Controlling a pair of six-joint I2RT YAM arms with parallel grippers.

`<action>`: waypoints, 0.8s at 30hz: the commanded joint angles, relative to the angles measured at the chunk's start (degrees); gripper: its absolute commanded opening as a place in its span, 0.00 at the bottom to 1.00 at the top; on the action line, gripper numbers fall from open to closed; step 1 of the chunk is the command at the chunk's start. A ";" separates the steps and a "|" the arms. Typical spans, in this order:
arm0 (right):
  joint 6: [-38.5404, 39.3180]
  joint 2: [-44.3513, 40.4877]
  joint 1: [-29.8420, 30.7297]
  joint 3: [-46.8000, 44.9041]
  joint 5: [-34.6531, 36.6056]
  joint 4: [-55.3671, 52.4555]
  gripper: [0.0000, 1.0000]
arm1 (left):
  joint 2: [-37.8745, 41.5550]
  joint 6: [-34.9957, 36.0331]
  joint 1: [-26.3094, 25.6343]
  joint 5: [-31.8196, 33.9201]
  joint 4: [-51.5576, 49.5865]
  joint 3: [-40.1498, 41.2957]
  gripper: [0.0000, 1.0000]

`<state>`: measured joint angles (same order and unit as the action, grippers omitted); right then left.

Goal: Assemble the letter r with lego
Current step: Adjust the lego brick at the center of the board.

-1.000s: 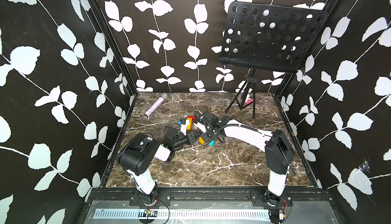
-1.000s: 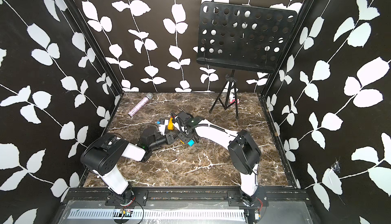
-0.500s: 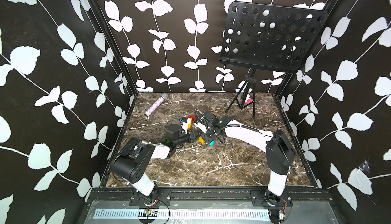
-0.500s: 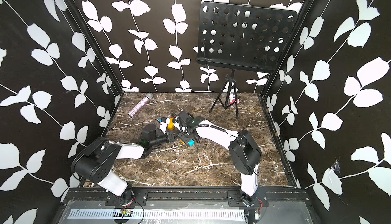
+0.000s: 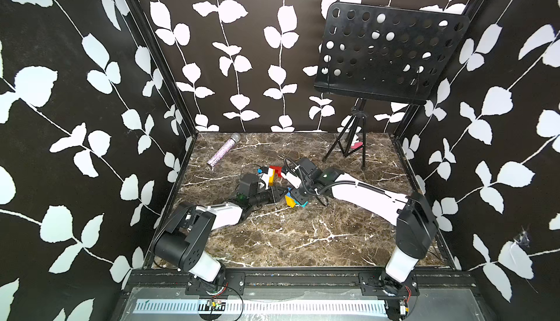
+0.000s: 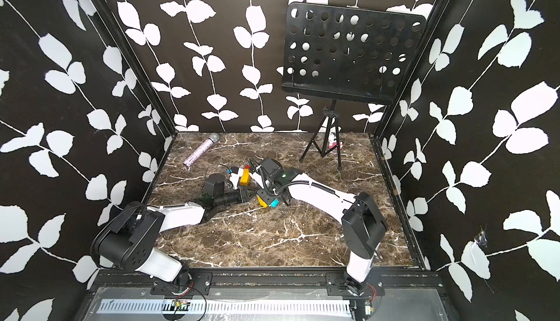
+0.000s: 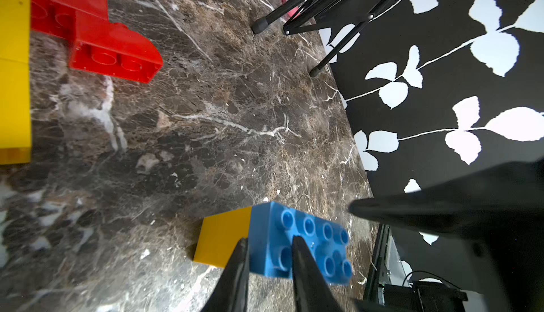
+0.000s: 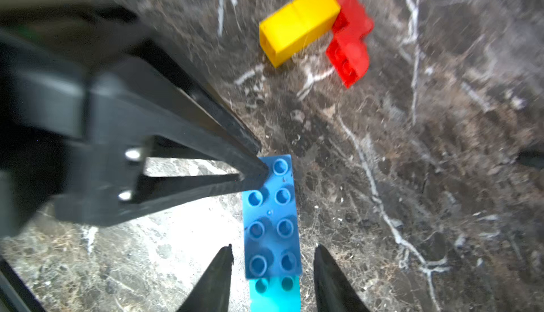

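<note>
Bricks lie in two clusters near the middle of the marble bench (image 5: 288, 237). In the cluster between the two arms, a blue brick (image 8: 270, 216) shows its eight studs to the right wrist camera. A teal brick (image 8: 275, 295) is joined to one of its ends, and a yellow brick (image 7: 220, 238) is joined to its underside.

The right pincer (image 8: 273, 248) is released. Its fingers (image 8: 217, 278) stand on either side of the blue brick near the teal end, with bench showing between each finger and the brick.

The left pincer (image 7: 268, 238) is nearly closed, and its tips rest on the opposite end of the blue brick, covering a corner stud. Whether it pinches the brick or only touches it cannot be told.

The second cluster lies apart from the first, towards the back wall. It is a yellow bar (image 8: 297, 25) made of two bricks joined end to end, with two red bricks (image 8: 350, 39) stepped at one end. Neither pincer touches it.

In a top view, a glittery purple microphone (image 5: 222, 153) lies near the back corner on the left arm's side. A black perforated music stand (image 5: 391, 53) rises on its tripod at the back on the right arm's side.
</note>
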<state>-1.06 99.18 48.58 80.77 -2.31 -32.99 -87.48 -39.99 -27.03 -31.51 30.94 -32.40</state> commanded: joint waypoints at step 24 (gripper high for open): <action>-0.53 -9.09 -2.76 -10.31 -3.51 5.90 0.42 | 10.61 3.57 -4.88 7.29 -13.80 -4.39 0.54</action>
<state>-2.28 92.40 46.50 70.96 -4.14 -27.97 -81.91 -37.80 -31.73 -25.65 16.36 -37.50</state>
